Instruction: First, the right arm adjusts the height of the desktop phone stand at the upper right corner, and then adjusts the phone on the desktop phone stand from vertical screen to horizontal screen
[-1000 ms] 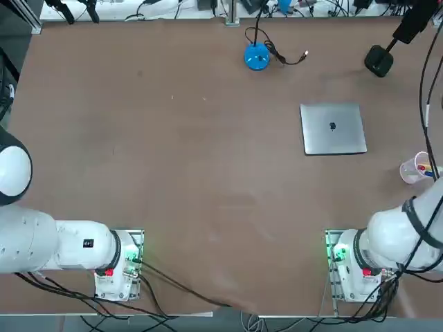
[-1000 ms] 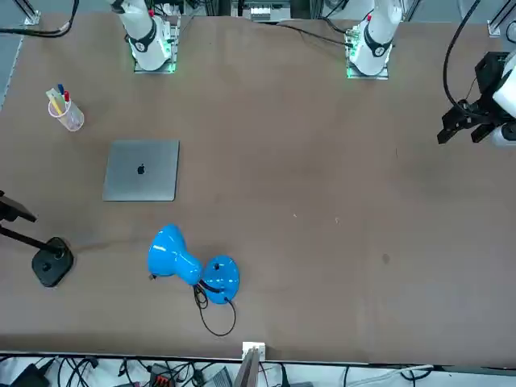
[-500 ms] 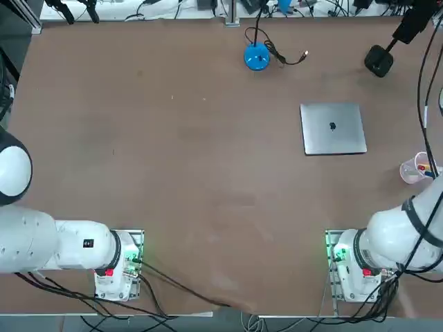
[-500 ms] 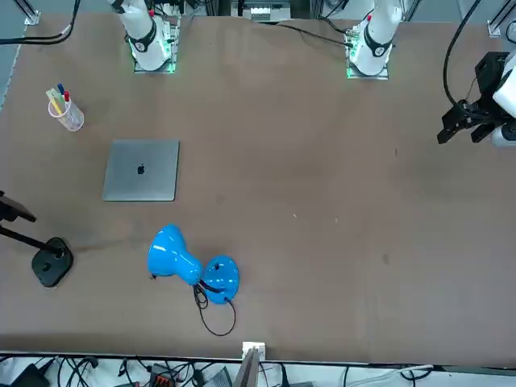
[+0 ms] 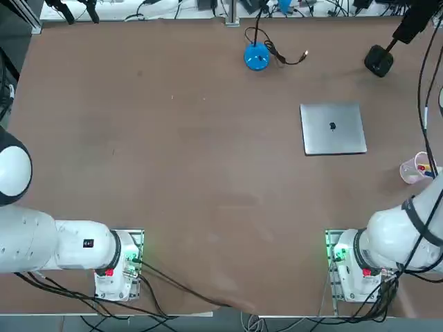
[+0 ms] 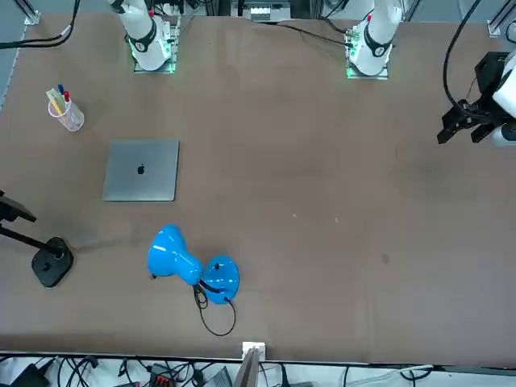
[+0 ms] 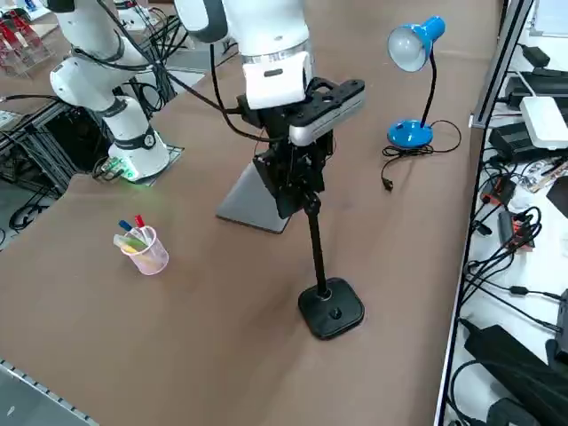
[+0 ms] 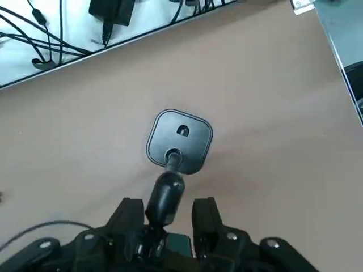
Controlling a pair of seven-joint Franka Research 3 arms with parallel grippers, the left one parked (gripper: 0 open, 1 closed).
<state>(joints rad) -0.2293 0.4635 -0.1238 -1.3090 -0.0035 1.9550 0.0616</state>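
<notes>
Toward the far right corner of the desk, locate the phone stand, with its square, round-cornered base flat on the surface. Above it, note the right gripper, with jaws parted partway around the stand's upper part. Cannot confirm contact or a firm hold from either finger. Nearer the robot and leftward of the stand, see the closed laptop. By the right edge, see the pen cup; near the far edge, the blue lamp.

The right gripper points down, its 2 fingers apart.
</notes>
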